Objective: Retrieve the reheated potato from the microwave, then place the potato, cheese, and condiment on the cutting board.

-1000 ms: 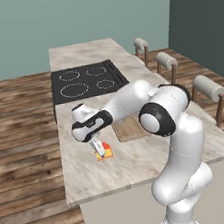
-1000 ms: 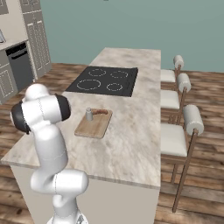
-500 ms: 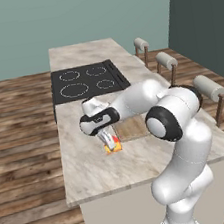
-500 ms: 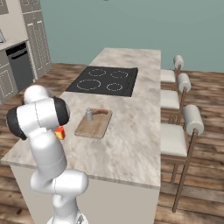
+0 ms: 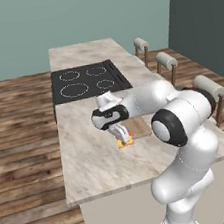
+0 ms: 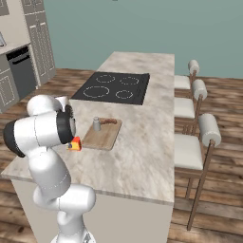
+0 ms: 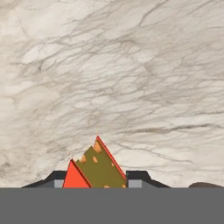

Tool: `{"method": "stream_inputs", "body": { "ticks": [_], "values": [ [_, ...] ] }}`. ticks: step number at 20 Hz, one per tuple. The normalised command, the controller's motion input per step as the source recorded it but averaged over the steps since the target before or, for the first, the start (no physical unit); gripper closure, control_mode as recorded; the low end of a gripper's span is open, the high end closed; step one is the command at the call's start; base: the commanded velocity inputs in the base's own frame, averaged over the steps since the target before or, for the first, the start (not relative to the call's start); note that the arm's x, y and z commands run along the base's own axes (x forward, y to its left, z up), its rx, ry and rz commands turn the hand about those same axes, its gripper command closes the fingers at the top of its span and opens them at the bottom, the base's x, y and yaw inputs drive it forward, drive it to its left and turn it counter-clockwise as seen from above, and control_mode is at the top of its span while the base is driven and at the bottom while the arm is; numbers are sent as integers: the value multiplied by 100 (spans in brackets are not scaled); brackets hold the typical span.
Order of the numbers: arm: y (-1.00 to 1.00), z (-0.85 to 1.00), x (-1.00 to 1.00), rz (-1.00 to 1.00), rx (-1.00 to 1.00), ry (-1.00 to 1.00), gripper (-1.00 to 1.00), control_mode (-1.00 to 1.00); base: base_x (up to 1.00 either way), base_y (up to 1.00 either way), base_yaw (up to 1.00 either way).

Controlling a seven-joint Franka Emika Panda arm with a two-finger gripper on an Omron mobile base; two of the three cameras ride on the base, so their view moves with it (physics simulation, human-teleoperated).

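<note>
The board (image 6: 101,135) lies on the table (image 6: 142,142), in front of the cooktop (image 6: 114,88). On the board stand the shaker (image 6: 97,124) and the potato (image 6: 109,121) beside it. The cheese (image 6: 74,144) is just beside the board's near corner. Stools (image 6: 205,128) stand along the table's right side.

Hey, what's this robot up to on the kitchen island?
The white arm's gripper is shut on a small wedge of cheese, holding it just above the marble counter, beside the near edge of the wooden cutting board. A grey condiment shaker and a brown potato already sit on that board, so the cheese looks like the last item to go there.
</note>
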Motion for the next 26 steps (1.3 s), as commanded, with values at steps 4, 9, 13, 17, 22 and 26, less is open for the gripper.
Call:
{"method": "stream_inputs", "body": {
  "ticks": [4, 9, 13, 17, 22, 26],
  "values": [
    [-57, 5, 0, 12, 1, -4, 100, -100, 0, 0, 0],
    [-57, 3, 6, 15, 0, -4, 100, -100, 0, 0, 0],
    [-50, 5, 13, 20, 0, -6, 100, -100, 0, 0, 0],
    [-40, 11, 16, 22, 6, 0, 100, -100, 0, 0, 0],
    [-31, 8, 18, 26, 10, -2, 100, -100, 0, 0, 0],
    [-24, 0, 24, 28, 13, -6, 100, -100, 0, 0, 0]
  ]
}}
